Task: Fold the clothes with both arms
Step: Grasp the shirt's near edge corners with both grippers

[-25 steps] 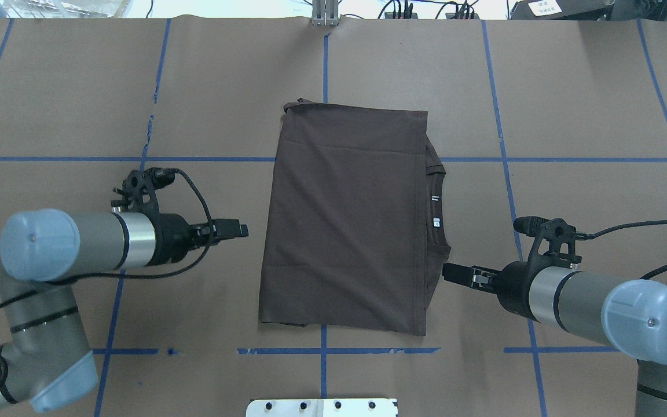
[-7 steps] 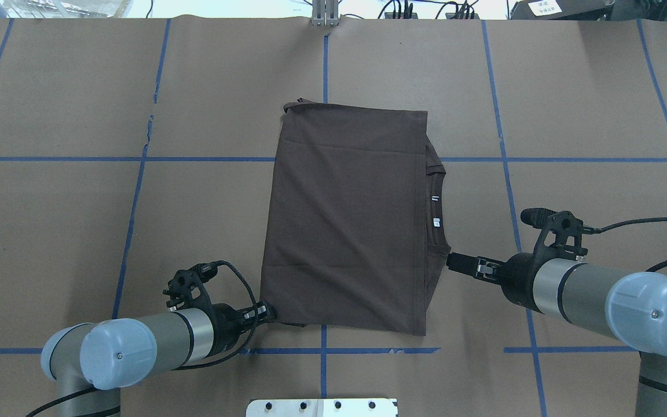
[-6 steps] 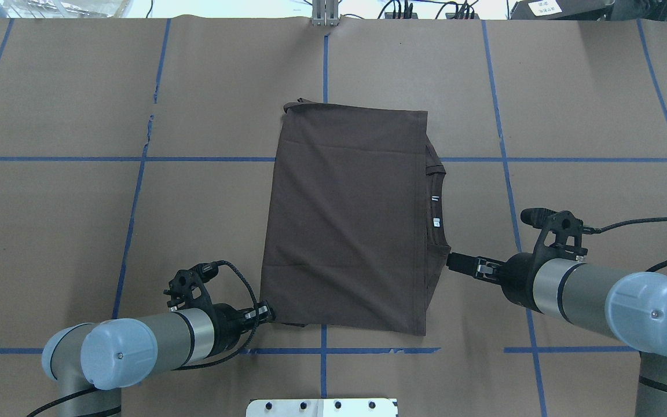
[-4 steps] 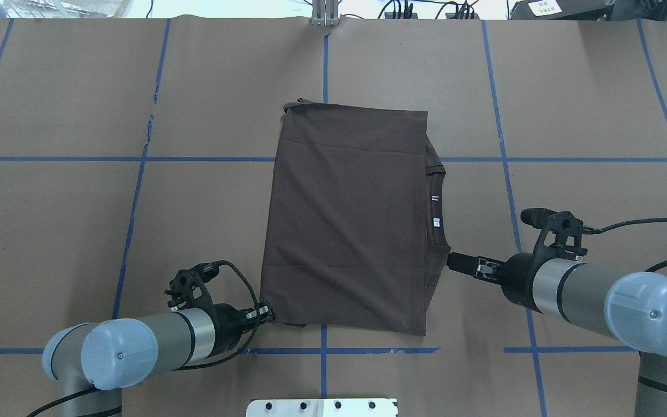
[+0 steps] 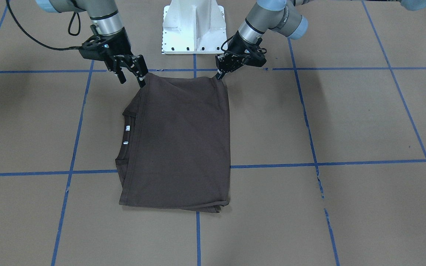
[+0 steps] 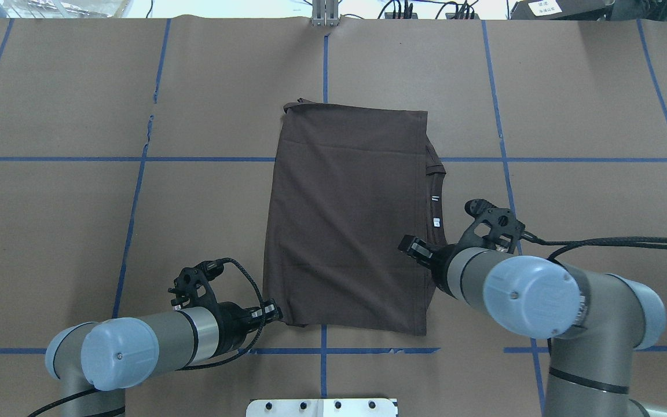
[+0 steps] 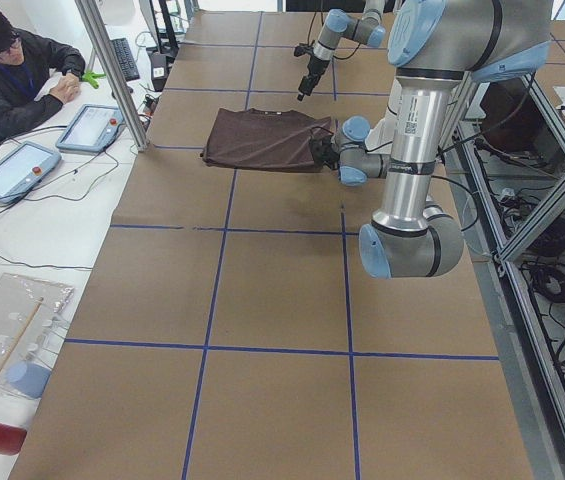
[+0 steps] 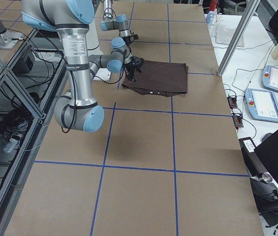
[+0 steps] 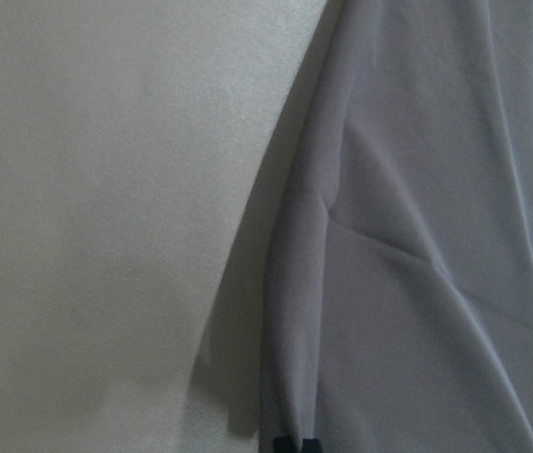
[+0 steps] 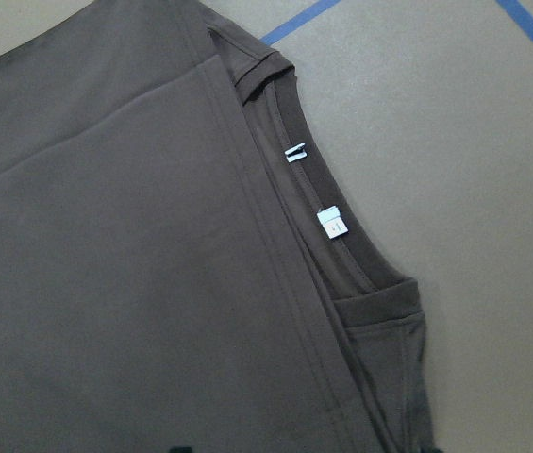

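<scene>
Left arm (image 6: 177,339) and right arm (image 6: 600,301): silver-grey tubes, light-blue caps (image 6: 527,296).
Each rounded cap carries a small centre screw. Black braided cable (image 6: 617,242) loops to a black wrist bracket (image 6: 495,223); beyond it sit the slim black left tool (image 6: 277,313) and right tool (image 5: 131,79).

Obstacles: T-shirt (image 6: 345,220), flat at centre of table (image 6: 79,87); left gripper (image 6: 274,313) at its corner, right gripper (image 6: 411,248) above its collar side, both entering from the robot-side edge; white base (image 6: 322,407) at that edge. Free: far edge, far corners, both side edges.

1 T-shirt (image 6: 345,220), 2 arms (image 6: 154,341)
</scene>
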`<action>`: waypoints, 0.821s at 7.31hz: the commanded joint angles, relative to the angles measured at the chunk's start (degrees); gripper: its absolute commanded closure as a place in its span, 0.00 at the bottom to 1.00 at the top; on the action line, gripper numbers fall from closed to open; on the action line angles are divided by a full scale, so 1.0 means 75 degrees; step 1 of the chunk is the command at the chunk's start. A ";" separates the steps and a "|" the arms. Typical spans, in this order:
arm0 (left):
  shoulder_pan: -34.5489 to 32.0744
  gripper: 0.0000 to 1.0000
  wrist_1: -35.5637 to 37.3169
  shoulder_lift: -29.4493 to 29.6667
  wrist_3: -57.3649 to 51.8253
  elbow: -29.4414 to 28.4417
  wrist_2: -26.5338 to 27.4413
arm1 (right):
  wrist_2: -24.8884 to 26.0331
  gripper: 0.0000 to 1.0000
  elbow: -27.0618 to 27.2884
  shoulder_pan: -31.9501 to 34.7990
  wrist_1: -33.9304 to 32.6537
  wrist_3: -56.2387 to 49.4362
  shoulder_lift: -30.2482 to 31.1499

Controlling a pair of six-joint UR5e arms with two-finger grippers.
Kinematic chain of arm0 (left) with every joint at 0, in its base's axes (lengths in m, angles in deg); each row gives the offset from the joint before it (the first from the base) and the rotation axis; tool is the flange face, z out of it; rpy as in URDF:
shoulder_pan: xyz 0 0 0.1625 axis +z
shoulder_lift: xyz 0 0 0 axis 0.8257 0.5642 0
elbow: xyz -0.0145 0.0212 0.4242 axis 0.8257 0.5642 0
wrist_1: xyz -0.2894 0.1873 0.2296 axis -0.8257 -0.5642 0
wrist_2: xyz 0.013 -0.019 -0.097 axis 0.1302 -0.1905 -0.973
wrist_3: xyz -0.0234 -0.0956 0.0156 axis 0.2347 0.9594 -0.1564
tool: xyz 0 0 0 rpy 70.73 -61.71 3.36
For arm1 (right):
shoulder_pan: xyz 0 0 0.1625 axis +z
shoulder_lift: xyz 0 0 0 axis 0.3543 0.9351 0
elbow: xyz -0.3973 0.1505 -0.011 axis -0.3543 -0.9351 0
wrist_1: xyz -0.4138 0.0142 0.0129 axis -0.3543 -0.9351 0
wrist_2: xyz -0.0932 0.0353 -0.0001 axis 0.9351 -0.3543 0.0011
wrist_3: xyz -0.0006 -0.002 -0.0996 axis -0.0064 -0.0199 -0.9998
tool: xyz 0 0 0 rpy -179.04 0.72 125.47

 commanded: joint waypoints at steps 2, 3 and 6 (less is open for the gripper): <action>-0.0001 1.00 0.0000 0.0019 0.0000 0.0124 0.0000 | 0.0679 0.19 -0.0565 -0.0391 -0.0497 0.0193 -0.0375; -0.0001 1.00 0.0000 0.0007 0.0000 0.0159 0.0000 | 0.0729 0.20 -0.0669 -0.0590 -0.0497 0.0217 -0.0375; -0.0013 1.00 0.0000 -0.0005 0.0000 0.0230 -0.0012 | 0.1057 0.23 -0.1010 -0.0873 -0.0497 0.0404 -0.0399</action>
